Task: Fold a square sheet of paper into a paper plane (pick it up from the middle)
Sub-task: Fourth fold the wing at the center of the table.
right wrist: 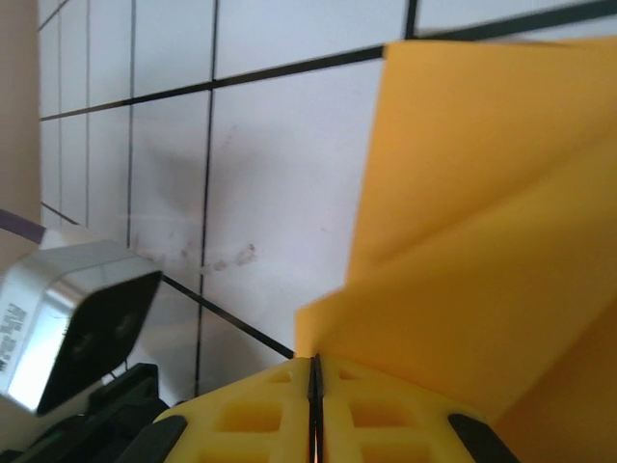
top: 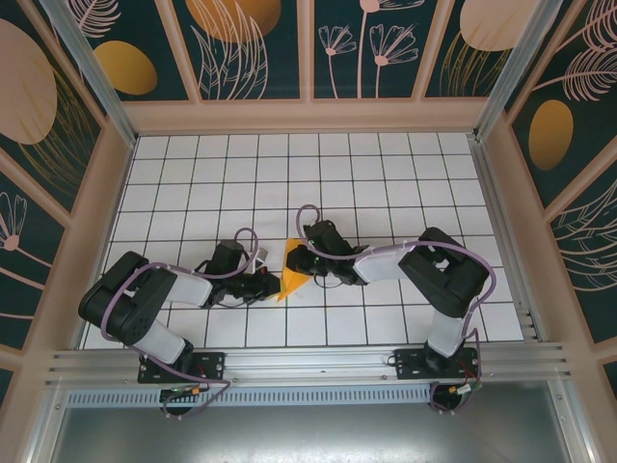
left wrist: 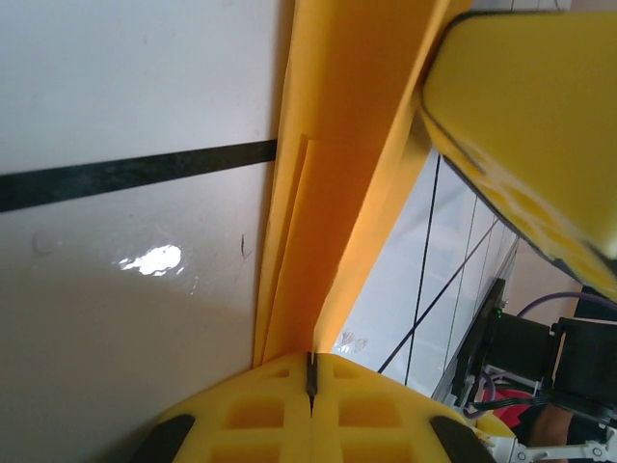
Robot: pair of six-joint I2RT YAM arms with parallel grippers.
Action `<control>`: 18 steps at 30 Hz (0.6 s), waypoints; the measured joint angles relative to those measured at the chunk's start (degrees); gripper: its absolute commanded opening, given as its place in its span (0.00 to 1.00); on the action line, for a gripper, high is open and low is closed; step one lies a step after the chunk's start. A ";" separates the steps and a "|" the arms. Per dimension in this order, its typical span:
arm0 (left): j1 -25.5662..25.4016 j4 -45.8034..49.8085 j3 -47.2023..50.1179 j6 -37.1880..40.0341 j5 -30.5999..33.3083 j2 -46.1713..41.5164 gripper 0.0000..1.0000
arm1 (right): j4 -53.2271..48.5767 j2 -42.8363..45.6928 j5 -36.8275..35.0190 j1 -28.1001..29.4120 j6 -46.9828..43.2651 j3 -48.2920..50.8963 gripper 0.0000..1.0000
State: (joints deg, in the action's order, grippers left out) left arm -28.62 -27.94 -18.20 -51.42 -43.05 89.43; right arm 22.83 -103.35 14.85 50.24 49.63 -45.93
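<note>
The paper plane (top: 292, 269), a folded orange-yellow sheet with a pointed lower end, stands tilted on the white grid table (top: 289, 174) between both arms. My left gripper (top: 263, 285) meets it from the left. In the left wrist view that gripper (left wrist: 311, 362) is shut on the paper plane (left wrist: 337, 174), whose layered folds rise straight from the closed jaws. My right gripper (top: 307, 262) comes in from the right. In the right wrist view it (right wrist: 314, 365) is slightly open, with the paper plane's (right wrist: 482, 241) corner at the seam. The right gripper's yellow finger (left wrist: 525, 125) touches the paper's far side.
Dark leaf-pattern panels (top: 251, 48) with orange ovals wall in the table on three sides. An aluminium rail (top: 308, 365) runs along the near edge by the arm bases. The left wrist camera housing (right wrist: 77, 318) sits close to the right gripper.
</note>
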 measured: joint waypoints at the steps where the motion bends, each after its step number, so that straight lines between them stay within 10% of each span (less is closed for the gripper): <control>1: -0.02 -0.22 0.11 -0.15 0.04 0.00 0.00 | -0.31 -0.24 0.09 0.00 -0.24 -0.61 0.10; 18: -0.20 -2.01 0.81 -2.34 0.66 0.00 0.00 | -1.11 1.53 0.22 -0.11 -1.73 0.48 0.11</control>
State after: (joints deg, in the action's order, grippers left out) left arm -28.82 -29.95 -17.39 -53.76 -42.39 89.43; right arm 21.71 -101.82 15.07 50.13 47.90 -45.45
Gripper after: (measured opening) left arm 0.050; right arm 0.115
